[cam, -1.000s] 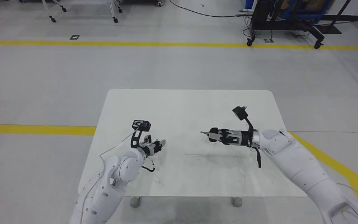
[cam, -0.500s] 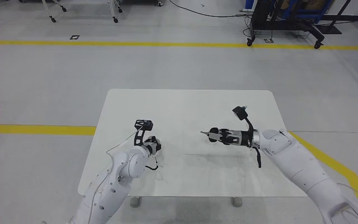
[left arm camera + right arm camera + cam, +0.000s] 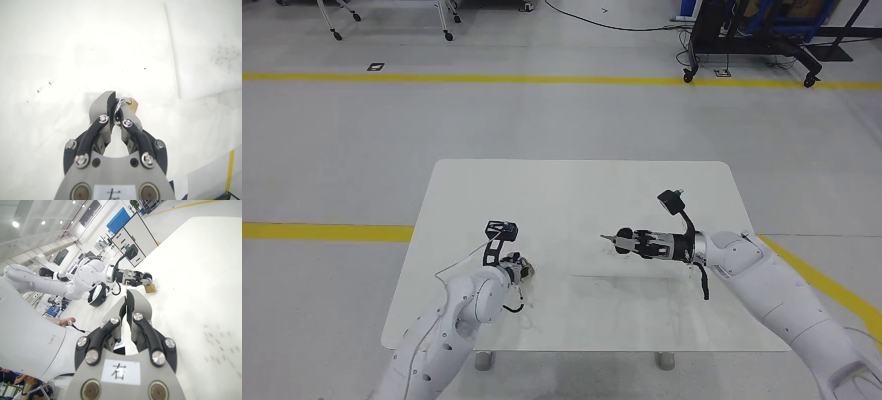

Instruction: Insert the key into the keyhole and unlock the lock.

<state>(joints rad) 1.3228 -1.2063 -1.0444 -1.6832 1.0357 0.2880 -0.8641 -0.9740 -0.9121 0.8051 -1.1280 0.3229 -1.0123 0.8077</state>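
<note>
White table (image 3: 582, 190), near-left: left gripper (image 3: 117, 103) pinches lock (image 3: 133, 104) by shackle (image 3: 121, 100). Right gripper (image 3: 126, 298), mid-table, clamps key (image 3: 608, 238); blade points left, lock well apart, left and slightly nearer.

The left claw (image 3: 118, 103) pinches the silver shackle (image 3: 117, 108) of the brass lock (image 3: 133, 105) over the white table (image 3: 75, 56).

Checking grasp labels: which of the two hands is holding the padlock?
The left hand, closed on the shackle of the brass padlock. The right hand pinches only the thin key, held apart from the padlock.
</note>
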